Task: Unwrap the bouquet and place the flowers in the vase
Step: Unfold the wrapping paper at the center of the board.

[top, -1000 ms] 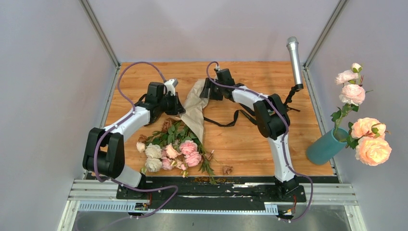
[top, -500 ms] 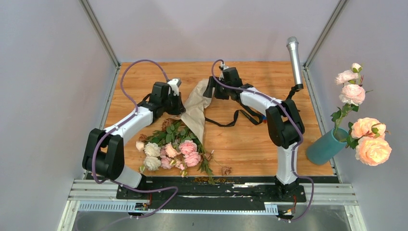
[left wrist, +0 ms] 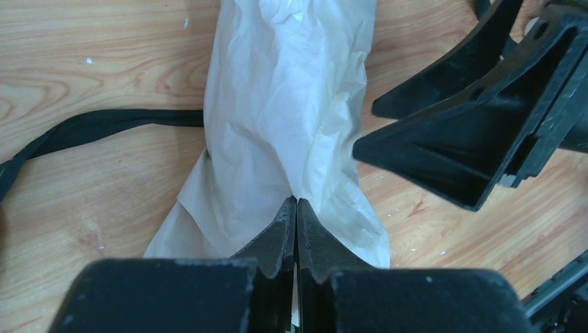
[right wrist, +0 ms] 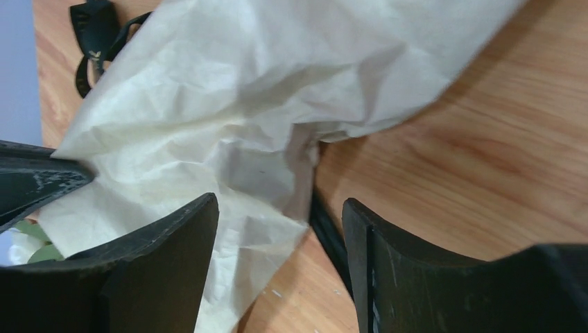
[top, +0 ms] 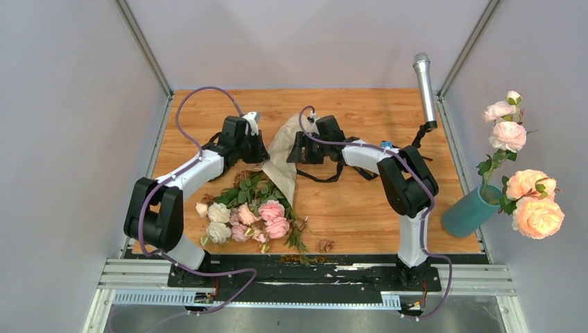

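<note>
The left end effector [left wrist: 297,208] pinches the paper [left wrist: 288,97] on the desk [top: 360,208]. The right end effector [right wrist: 279,205] stands open astride the same sheet, flowers [top: 246,216] lying just beside.

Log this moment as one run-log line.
left gripper: shut on paper | right gripper: open around paper | ribbon: loose on table | flowers: lying on table | vase: far right
</note>
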